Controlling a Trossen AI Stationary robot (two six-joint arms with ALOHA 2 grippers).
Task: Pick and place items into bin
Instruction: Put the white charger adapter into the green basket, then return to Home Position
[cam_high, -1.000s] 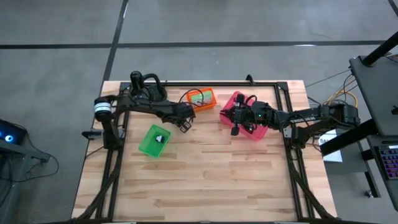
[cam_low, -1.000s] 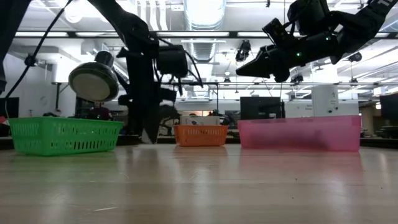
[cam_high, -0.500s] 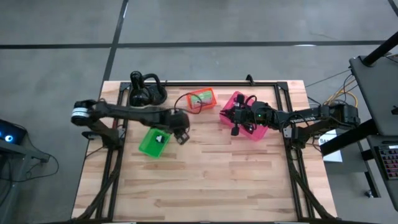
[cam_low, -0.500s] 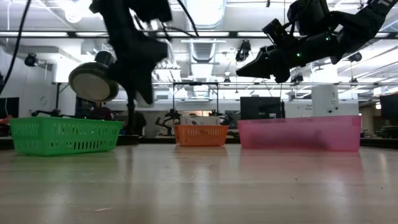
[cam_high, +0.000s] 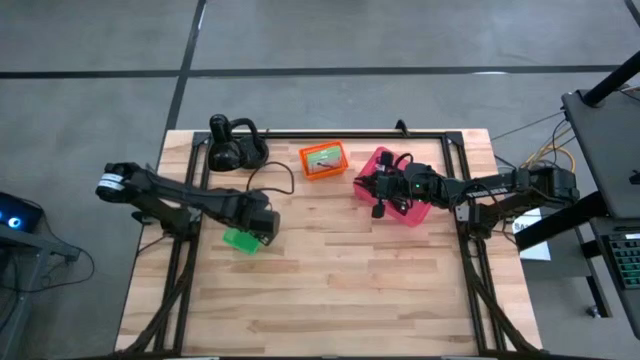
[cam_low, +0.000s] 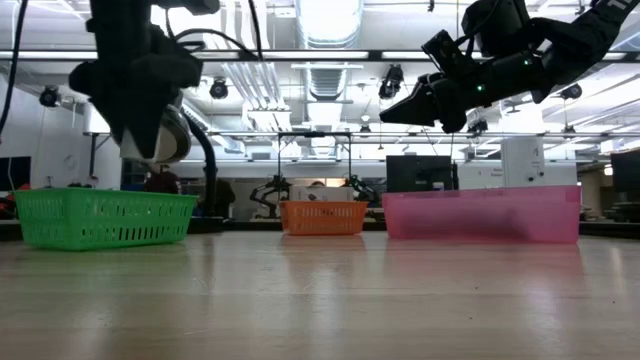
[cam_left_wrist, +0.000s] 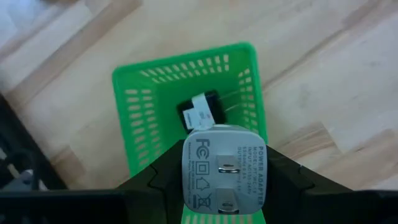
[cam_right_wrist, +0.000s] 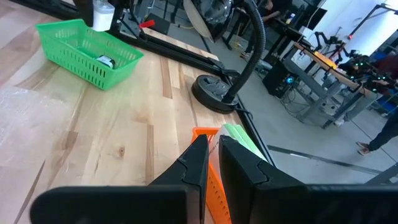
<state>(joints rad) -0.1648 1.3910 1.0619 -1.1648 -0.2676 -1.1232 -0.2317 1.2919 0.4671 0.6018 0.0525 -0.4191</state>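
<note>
Three baskets stand on the wooden table (cam_high: 330, 270), one of each colour. Nearest, toward the left, is the green basket (cam_high: 240, 240), largely hidden from above by the left gripper (cam_high: 262, 228). This claw hangs directly over the basket with its fingers clamped on one white power adapter (cam_left_wrist: 222, 171), whose two flat prongs and printed face show between the fingers in the left wrist view. Below the adapter, inside the green basket (cam_left_wrist: 149, 118), lies one small black block with a white label (cam_left_wrist: 200, 112). From table height the left arm's dark bulk hangs above the green basket (cam_low: 100, 218), clear of its rim.

Farther back, near the middle of the far edge, sits the orange basket (cam_high: 324, 159), holding slim green packets (cam_right_wrist: 241, 139); their number cannot be told. To the right of it is the pink basket (cam_high: 402, 208). The right gripper (cam_high: 380, 186) is held above the pink basket (cam_low: 480, 212), well clear of it, its two fingers (cam_right_wrist: 198, 163) pressed together and holding nothing.

At the far left corner stands one black round-based stand with a bent neck (cam_high: 232, 150).
</note>
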